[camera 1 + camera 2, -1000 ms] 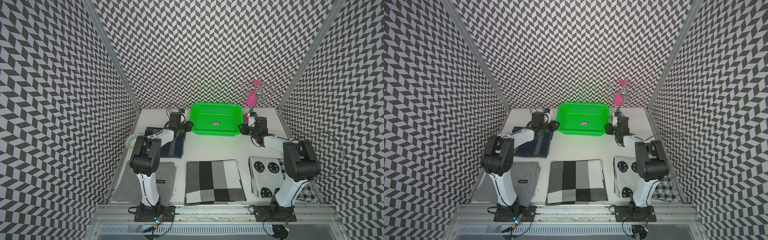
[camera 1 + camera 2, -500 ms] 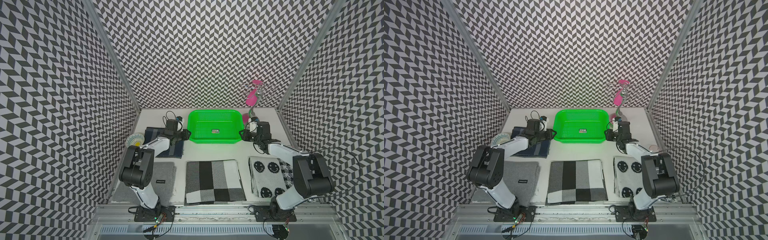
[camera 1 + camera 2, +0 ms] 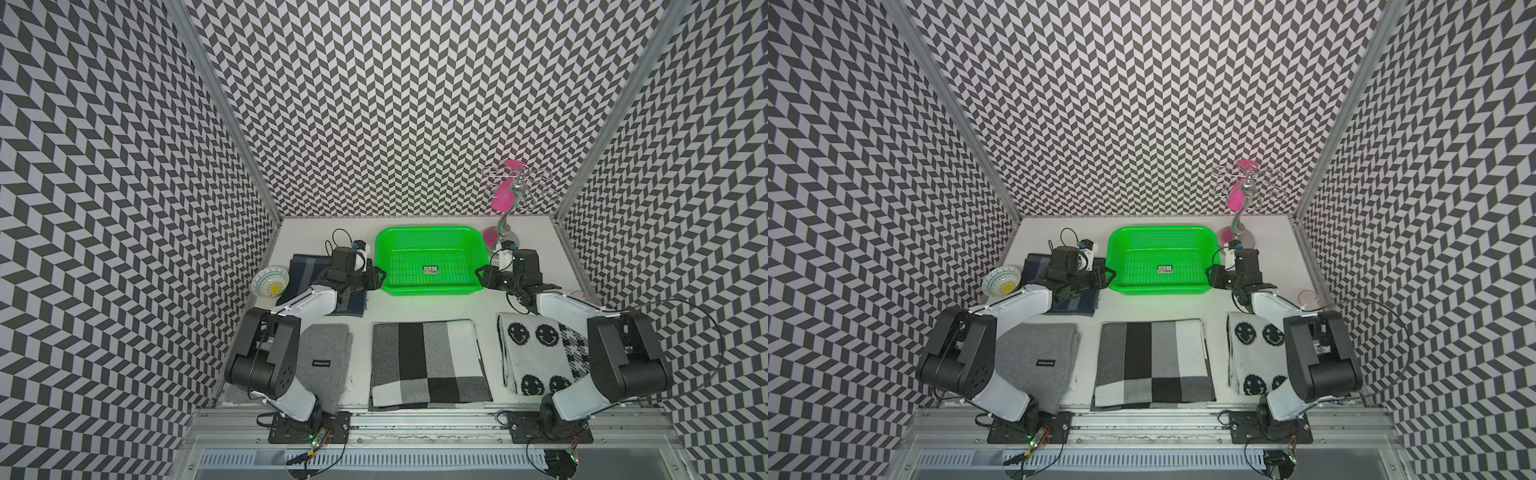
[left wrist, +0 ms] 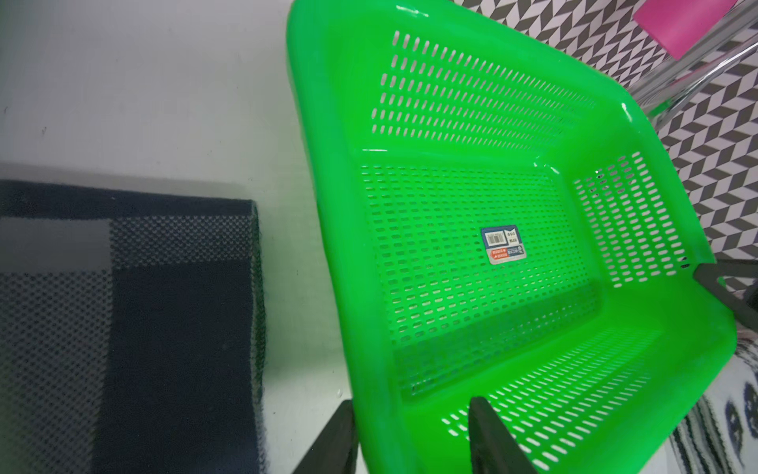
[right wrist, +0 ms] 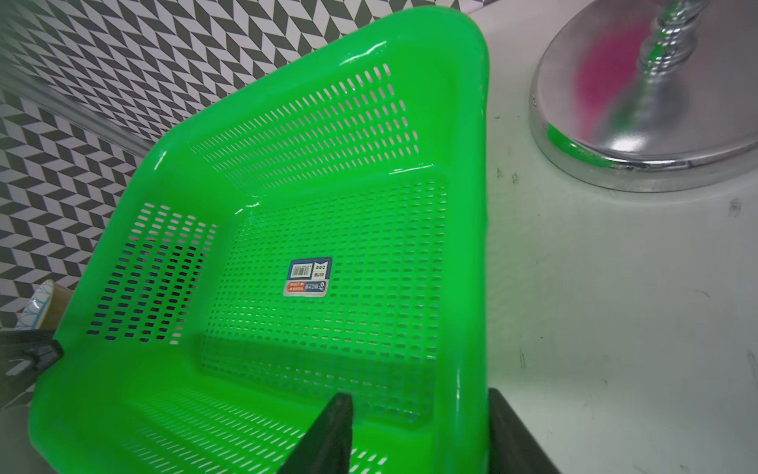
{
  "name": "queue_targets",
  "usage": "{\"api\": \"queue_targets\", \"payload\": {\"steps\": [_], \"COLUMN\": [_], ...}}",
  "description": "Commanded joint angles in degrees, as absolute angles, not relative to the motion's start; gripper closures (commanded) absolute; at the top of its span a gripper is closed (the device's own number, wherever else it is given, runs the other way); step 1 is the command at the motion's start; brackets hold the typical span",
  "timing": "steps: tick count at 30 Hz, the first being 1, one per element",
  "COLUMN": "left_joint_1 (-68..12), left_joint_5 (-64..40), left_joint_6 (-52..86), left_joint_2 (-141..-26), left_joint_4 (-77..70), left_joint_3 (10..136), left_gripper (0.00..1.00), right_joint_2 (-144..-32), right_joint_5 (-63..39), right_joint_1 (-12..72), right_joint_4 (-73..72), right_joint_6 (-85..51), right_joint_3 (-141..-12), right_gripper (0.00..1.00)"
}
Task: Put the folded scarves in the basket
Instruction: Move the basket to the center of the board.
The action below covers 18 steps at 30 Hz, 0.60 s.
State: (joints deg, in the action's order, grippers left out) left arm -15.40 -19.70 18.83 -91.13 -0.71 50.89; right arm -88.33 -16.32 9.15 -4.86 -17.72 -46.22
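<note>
- The basket (image 3: 430, 290) is sitting at the back centre of the table (image 3: 415, 309), with a sticker (image 4: 503, 245) on its floor.
- The left gripper (image 4: 410, 404) is straddling the basket's left rim, jaws apart and not clamping.
- The right gripper (image 5: 418, 394) is straddling the right rim, jaws likewise apart.
- A checked scarf (image 3: 428, 361) is lying folded in front of the basket, and a navy scarf (image 3: 303, 270) is lying beside it.

White table (image 3: 415, 309): basket (image 3: 428, 229), scarves (image 3: 428, 365), bowl (image 3: 270, 282)
</note>
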Motion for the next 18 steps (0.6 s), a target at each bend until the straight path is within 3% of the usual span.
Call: {"api": "queue_targets", "payload": {"steps": [1, 6, 7, 9, 18], "left_joint_1": [-15.8, -15.8, -15.8, -15.8, -16.2], "left_joint_5": [-18.7, -17.4, -16.6, -16.0, -15.9], "left_joint_6": [18.4, 18.1, 18.3, 18.1, 24.7], "left_joint_2": [-88.4, -85.4, -84.7, -82.6, -63.7], "left_joint_4": [-0.9, -0.1, 0.3, 1.6, -0.2], "left_joint_3": [50.7, 50.2, 50.2, 50.1, 37.6], "left_gripper": [0.46, 0.36, 0.28, 0.01, 0.00], "right_joint_2": [-84.6, -81.0, -80.3, -77.4, -55.7], "right_joint_5": [-15.6, -15.2, -15.4, -15.3, -16.4], "right_joint_1": [9.6, 9.5, 9.4, 9.5, 16.1], "right_joint_4": [-5.6, -4.1, -3.2, -1.3, 8.3], "right_joint_6": [-17.5, -17.7, -17.7, -17.7, -24.4], "right_joint_3": [-46.0, -44.8, -44.8, -43.8, -29.3], "right_gripper": [0.38, 0.33, 0.32, 0.31, 0.33]}}
